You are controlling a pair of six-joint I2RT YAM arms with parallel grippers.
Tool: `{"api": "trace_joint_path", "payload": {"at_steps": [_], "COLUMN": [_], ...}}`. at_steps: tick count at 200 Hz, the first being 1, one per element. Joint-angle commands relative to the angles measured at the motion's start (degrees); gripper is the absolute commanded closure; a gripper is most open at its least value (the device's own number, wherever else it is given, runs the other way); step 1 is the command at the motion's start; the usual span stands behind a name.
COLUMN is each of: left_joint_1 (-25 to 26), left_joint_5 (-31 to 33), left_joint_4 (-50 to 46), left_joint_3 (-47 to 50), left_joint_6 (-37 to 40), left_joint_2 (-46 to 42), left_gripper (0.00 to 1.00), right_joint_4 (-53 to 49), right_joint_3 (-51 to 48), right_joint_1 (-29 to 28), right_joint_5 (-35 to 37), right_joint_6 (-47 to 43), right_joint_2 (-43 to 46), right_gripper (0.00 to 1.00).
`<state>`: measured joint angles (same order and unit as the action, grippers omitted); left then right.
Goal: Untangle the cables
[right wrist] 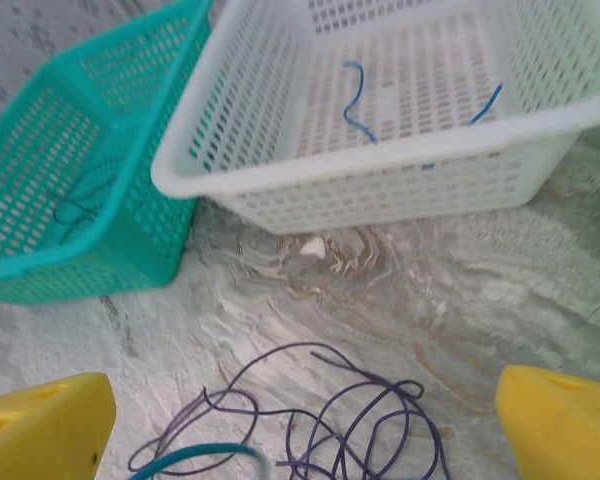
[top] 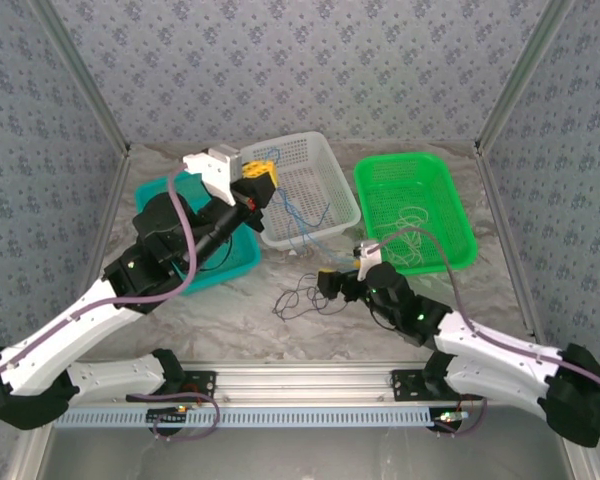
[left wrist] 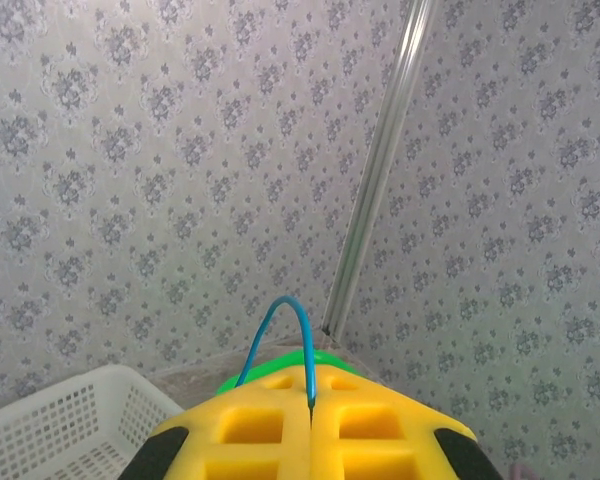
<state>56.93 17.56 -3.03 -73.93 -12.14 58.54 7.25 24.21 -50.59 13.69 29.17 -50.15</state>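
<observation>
The left arm is raised and stretched forward beside the left edge of the white basket [top: 338, 172], with the left pincer [top: 259, 182] tipped up toward the back wall. Its yellow tips are clenched together on a blue cable [left wrist: 280, 312], which arches in a small loop just beyond them. More of the blue cable shows below the pincer, inside the white basket.

The right arm lies low, reaching leftward across the table [top: 230, 320], with the right pincer [top: 327, 281] close above the surface. It is released, spread wide and holding nothing. A black cable [right wrist: 350, 400] lies in loose, overlapping curls on the table between and just ahead of its fingers [right wrist: 50, 430]. The white basket is farther ahead of this pincer, with the teal basket [right wrist: 90, 140] to its left. Thin pale cables [top: 412, 232] curl in the green basket [top: 363, 195], off to the pincer's right.
</observation>
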Motion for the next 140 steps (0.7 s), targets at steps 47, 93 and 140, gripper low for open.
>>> {"api": "trace_joint_path", "payload": {"at_steps": [47,93,140], "left_joint_1": [-0.4,-0.4,-0.4], "left_joint_5": [-4.6,-9.5,-9.2], "left_joint_4": [4.1,5.7,3.7], "left_joint_3": [2.3,4.6,6.5], "left_joint_6": [-2.7,-4.1,-3.4], "left_joint_2": [1.0,1.3,0.3], "left_gripper": [0.99,0.99,0.99], "right_joint_4": [-11.2,-9.0,-4.7], "right_joint_3": [7.8,11.2,9.1], "right_joint_1": [2.5,4.1,10.1], "right_joint_5": [3.3,-0.5,-14.3], "right_joint_6": [0.9,-3.2,-3.4], "right_joint_2": [2.5,0.4,1.9], "right_gripper": [0.0,0.0,0.0]}}
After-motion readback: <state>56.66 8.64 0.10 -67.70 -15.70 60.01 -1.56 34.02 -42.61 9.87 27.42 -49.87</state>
